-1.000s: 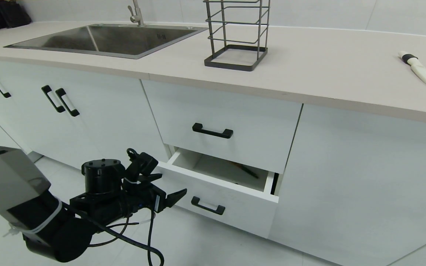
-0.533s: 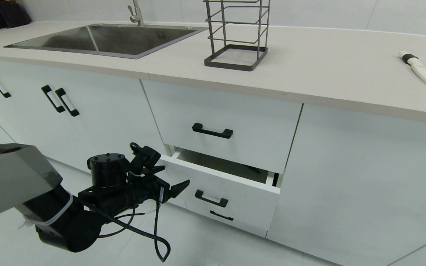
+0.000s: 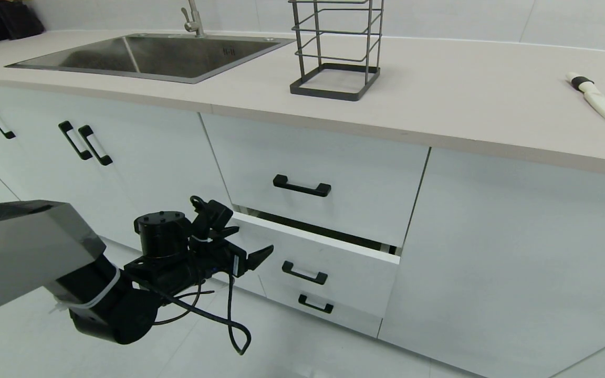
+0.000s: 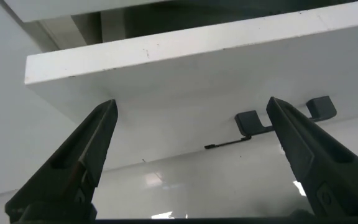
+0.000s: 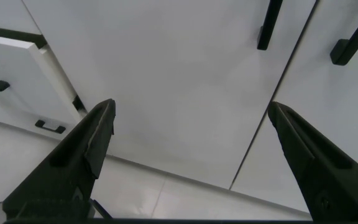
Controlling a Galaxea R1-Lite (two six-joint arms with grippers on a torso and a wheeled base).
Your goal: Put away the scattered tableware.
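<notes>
Though ajar, drawer [image 3: 347, 262] interior dark

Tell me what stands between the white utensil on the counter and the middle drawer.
The white middle drawer with the black handle is itself almost shut, only a dark slit open on top. The open left pincer is by its corner.

Black arm [image 3: 108, 320], looping black cables [image 3: 228, 315]

Our left arm [image 3: 108, 310] sits low and points ahead. Our left gripper [image 4: 191, 106] has its fingers [image 4: 79, 155] wide apart, and our right gripper [image 5: 190, 106] too.
</notes>
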